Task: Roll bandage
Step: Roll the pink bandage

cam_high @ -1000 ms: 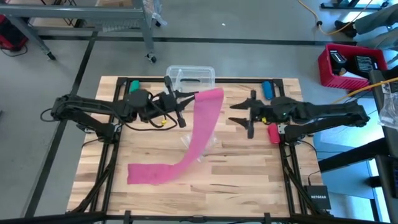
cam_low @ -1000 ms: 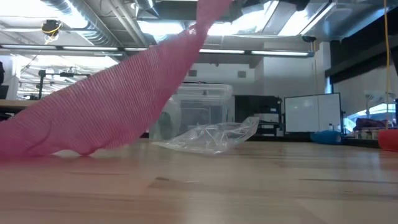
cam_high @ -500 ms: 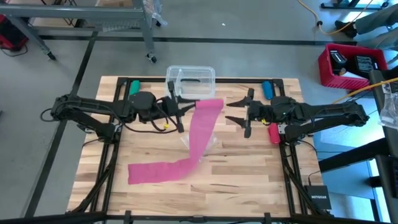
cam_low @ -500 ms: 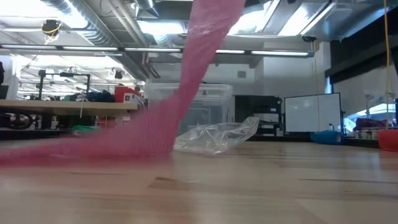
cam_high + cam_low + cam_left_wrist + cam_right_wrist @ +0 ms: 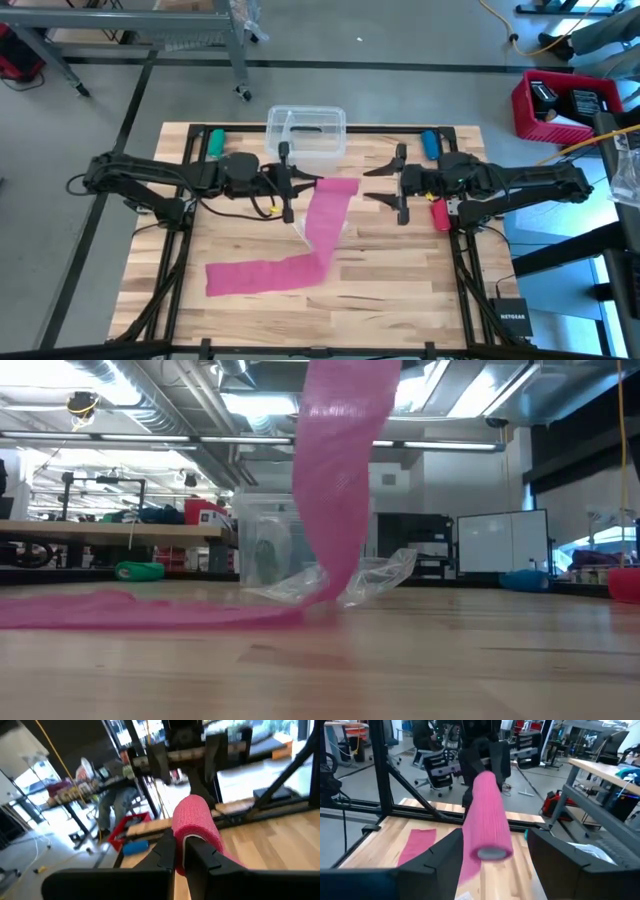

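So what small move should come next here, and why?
Probably the right gripper should close in on the held end of the bandage roll. The left gripper pinches only one end, the right one stands open and apart, and most of the strip hangs down onto the table.

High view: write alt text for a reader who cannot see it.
The left tool is shut on one end of a pink bandage, holding it above a wooden table; the strip hangs down and trails flat toward the table's left. The right tool waits open just beyond the held end, and a clear plastic box sits at the far edge.
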`<move>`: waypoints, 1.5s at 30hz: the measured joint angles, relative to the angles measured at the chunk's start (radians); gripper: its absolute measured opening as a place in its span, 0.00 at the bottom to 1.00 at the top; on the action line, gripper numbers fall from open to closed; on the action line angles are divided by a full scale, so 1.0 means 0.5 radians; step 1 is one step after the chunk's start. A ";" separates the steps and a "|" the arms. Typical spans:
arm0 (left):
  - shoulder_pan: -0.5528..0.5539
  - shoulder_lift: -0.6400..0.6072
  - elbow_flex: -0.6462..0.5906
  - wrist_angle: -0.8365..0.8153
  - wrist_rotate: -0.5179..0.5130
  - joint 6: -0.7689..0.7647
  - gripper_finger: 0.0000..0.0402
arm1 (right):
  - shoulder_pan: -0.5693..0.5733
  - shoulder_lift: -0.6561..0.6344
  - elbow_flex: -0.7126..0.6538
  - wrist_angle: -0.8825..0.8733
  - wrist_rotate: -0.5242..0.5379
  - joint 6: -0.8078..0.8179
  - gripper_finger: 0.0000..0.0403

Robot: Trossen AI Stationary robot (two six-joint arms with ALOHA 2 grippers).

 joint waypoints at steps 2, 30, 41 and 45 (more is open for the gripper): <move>0.000 0.018 0.000 -0.001 0.000 -0.008 0.03 | 0.000 0.050 0.000 0.016 -0.002 0.022 0.55; 0.020 0.134 0.001 -0.127 0.004 -0.051 0.03 | -0.002 0.432 -0.003 -0.089 0.005 0.020 0.38; 0.019 0.112 0.001 -0.112 -0.141 0.055 0.05 | -0.002 0.431 -0.003 -0.053 0.062 0.015 0.37; 0.020 0.075 0.001 -0.120 -0.225 0.050 0.15 | -0.002 0.416 -0.001 -0.061 0.126 0.021 0.37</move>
